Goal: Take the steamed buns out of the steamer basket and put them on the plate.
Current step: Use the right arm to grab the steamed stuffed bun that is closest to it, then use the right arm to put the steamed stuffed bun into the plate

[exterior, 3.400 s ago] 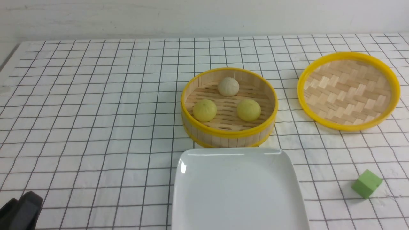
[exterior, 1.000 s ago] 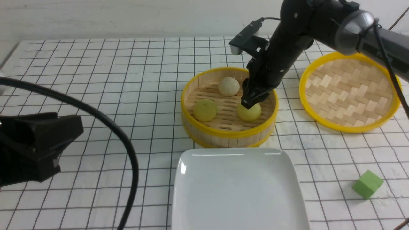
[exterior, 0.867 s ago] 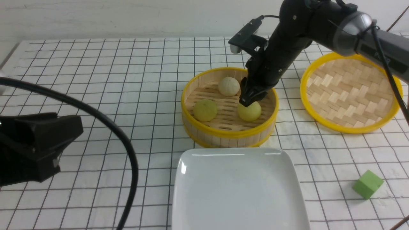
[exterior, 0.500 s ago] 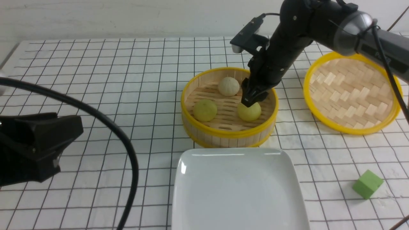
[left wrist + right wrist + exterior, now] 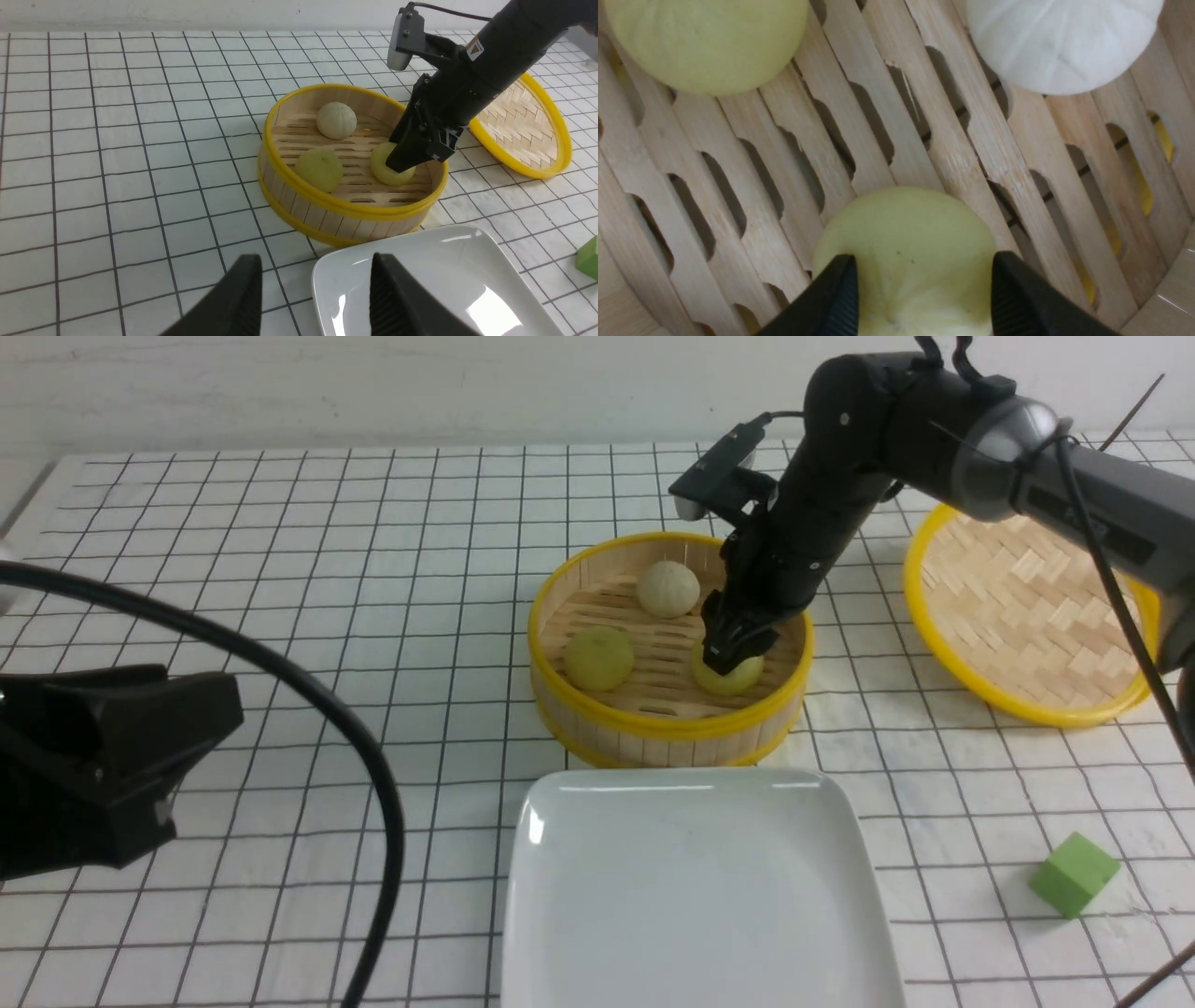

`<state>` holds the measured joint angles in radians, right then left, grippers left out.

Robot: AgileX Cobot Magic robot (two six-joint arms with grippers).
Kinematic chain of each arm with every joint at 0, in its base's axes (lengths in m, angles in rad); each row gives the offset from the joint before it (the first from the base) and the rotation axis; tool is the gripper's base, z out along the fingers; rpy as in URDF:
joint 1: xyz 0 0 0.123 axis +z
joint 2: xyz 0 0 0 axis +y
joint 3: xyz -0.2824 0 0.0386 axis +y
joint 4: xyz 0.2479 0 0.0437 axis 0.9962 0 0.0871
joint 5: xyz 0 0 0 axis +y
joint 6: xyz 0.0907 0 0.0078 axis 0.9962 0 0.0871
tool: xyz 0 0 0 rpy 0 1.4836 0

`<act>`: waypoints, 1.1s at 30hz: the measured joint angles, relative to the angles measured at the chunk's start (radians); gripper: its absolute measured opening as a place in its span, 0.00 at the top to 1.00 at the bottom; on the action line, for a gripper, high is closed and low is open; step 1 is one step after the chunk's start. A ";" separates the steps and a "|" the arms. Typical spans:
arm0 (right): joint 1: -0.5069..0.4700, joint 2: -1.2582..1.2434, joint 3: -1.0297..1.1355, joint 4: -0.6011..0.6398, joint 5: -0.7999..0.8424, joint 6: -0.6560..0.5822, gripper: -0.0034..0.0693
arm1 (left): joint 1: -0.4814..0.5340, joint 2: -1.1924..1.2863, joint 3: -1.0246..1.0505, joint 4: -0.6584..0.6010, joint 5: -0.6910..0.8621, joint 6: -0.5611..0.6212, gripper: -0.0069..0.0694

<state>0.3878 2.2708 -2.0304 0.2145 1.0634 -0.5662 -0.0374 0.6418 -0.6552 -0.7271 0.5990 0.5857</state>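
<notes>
The steamer basket (image 5: 667,723) stands mid-table and holds three steamed buns: an off-white one (image 5: 667,589) at the back, a pale yellow one (image 5: 598,658) front left and a pale yellow one (image 5: 739,679) front right. My right gripper (image 5: 733,658) is down inside the basket, open, with its jaws on either side of the front right bun (image 5: 906,233). The white square plate (image 5: 695,896) lies empty in front of the basket. My left gripper (image 5: 313,280) is open and empty, held high above the table, well left of the plate.
The shallow woven lid (image 5: 1027,607) lies right of the basket, close to my right arm. A green cube (image 5: 1074,874) sits at the front right. My left arm's body and black cable (image 5: 373,784) fill the front left.
My right gripper has gone lower into the basket and now straddles the front right yellow bun. The lid has shifted a little to the right. The left arm has moved up.
</notes>
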 joint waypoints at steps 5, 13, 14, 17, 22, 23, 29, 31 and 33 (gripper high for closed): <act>0.000 0.000 0.000 0.000 0.003 0.000 0.65 | 0.000 0.000 0.000 0.000 -0.003 0.000 0.46; 0.000 -0.069 -0.031 -0.020 0.056 0.034 0.93 | 0.000 0.000 0.000 0.001 -0.004 0.000 0.46; 0.000 -0.111 -0.046 -0.019 0.076 0.051 0.93 | 0.000 0.000 0.000 0.001 -0.004 0.000 0.46; 0.000 -0.196 -0.063 -0.014 0.118 0.086 0.93 | 0.000 0.000 0.000 0.001 -0.005 0.000 0.46; 0.000 -0.339 -0.070 0.007 0.182 0.188 0.93 | 0.000 0.000 0.000 0.001 -0.026 0.000 0.46; 0.000 -0.339 -0.070 0.009 0.183 0.192 0.93 | 0.000 0.000 0.000 0.001 -0.028 0.000 0.46; 0.000 -0.398 -0.019 0.085 0.191 0.288 0.93 | 0.000 0.012 0.000 0.001 -0.046 0.000 0.46; 0.000 -0.419 0.058 0.123 0.191 0.311 0.93 | 0.000 0.018 0.000 0.001 -0.047 0.000 0.46; 0.009 -0.450 0.140 0.133 0.190 0.314 0.93 | 0.000 0.022 0.000 0.001 -0.047 0.000 0.46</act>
<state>0.3971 1.8208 -1.8902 0.3472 1.2533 -0.2518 -0.0374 0.6642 -0.6552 -0.7264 0.5516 0.5857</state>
